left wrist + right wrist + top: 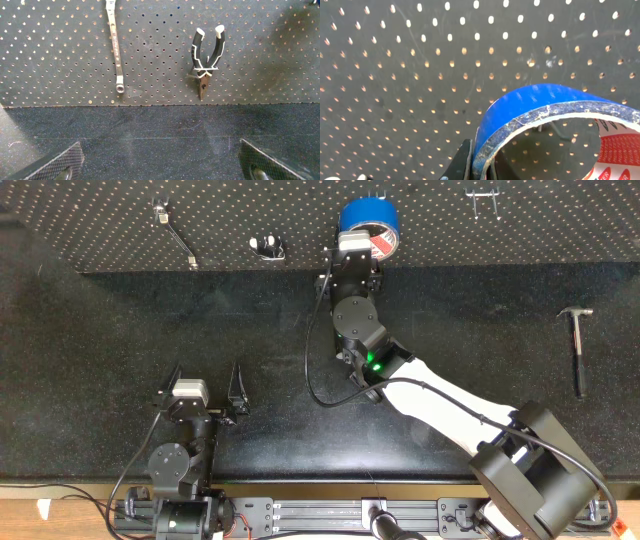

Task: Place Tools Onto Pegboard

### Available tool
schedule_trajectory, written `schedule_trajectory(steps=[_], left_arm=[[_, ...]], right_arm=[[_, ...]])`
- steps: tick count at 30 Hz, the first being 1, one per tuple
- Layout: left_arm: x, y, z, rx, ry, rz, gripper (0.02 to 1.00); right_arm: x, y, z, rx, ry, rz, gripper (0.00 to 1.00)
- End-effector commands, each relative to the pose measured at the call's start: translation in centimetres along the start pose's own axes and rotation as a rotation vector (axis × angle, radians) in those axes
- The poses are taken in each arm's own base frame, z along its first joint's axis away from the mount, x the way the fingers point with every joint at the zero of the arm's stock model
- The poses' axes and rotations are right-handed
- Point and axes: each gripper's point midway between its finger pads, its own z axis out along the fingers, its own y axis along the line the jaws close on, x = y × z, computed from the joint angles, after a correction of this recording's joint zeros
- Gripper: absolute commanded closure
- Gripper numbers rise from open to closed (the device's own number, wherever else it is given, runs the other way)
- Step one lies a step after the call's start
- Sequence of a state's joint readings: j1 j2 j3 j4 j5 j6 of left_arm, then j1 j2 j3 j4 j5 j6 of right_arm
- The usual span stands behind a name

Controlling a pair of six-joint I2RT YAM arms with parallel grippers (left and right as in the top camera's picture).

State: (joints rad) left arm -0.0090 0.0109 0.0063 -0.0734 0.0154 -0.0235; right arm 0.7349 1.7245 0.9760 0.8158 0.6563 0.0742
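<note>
1. The blue tape roll (368,225) (540,120) is up in front of the pegboard (90,230) (395,60), near the middle of the board's lower part. The inside of the roll is white and red.
2. The right claw (353,252) (479,166) is pinching the rim of the tape roll. One finger is on the outside of the blue band and the other is on the inside.
3. I cannot tell if the roll touches the board or sits on a hook.
4. The pliers (268,248) (206,60) hang on the board to the left of the tape. Their tip points down and their handles point up.
5. Farther left, a wrench (178,235) (114,45) hangs straight down on the board.
6. A small metal hook (483,200) sticks out of the board on the right side.
7. A hammer (577,350) lies flat on the black table (120,320), far to the right and well away from both claws.
8. The left claw (205,375) (160,167) is low over the table near its own base. Its fingers are spread wide apart and hold nothing. It faces the pliers and the wrench.
</note>
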Motion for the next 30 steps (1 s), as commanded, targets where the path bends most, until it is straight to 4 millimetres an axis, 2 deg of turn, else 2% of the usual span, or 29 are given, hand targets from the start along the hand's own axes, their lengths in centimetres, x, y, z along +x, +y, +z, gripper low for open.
schedule_trajectory(steps=[1, 12, 13, 16, 17, 18, 22, 25, 26, 28, 30], left_arm=[[0.1, 0.2, 0.0, -0.008, 0.002, -0.002, 0.023], [0.1, 0.2, 0.0, -0.009, 0.002, -0.002, 0.023], [0.1, 0.2, 0.0, -0.008, 0.002, -0.002, 0.023], [0.1, 0.2, 0.0, -0.009, 0.002, -0.002, 0.02], [0.1, 0.2, 0.0, -0.008, 0.002, -0.002, 0.025], [0.1, 0.2, 0.0, -0.008, 0.002, -0.002, 0.023], [0.1, 0.2, 0.0, -0.008, 0.002, -0.002, 0.023], [0.1, 0.2, 0.0, -0.008, 0.002, -0.002, 0.023], [0.1, 0.2, 0.0, -0.008, 0.002, -0.002, 0.023], [0.1, 0.2, 0.0, -0.008, 0.002, -0.002, 0.023], [0.1, 0.2, 0.0, -0.008, 0.002, -0.002, 0.023]], right_arm=[[-0.7, -0.1, 0.2, 0.011, -0.021, -0.012, 0.919], [-0.8, -1.2, 0.7, 0.038, -0.022, -0.039, 0.919], [-0.8, -1.2, 0.7, 0.038, -0.021, -0.04, 0.847], [-0.8, -1.3, 0.8, 0.041, -0.021, -0.04, 0.831], [-0.8, -1.3, 0.8, 0.041, -0.021, -0.04, 0.693], [-0.8, -1.3, 0.8, 0.041, -0.021, -0.04, 0.614], [-0.4, -1.6, 1.0, 0.047, -0.015, -0.045, 0.61], [0.1, -1.6, 1.1, 0.049, -0.007, -0.051, 0.476], [0.1, -1.6, 1.1, 0.049, -0.007, -0.051, 0.364], [0.1, -1.6, 1.1, 0.049, -0.007, -0.051, 0.261], [0.1, -1.6, 1.1, 0.049, -0.007, -0.051, 0.224]])
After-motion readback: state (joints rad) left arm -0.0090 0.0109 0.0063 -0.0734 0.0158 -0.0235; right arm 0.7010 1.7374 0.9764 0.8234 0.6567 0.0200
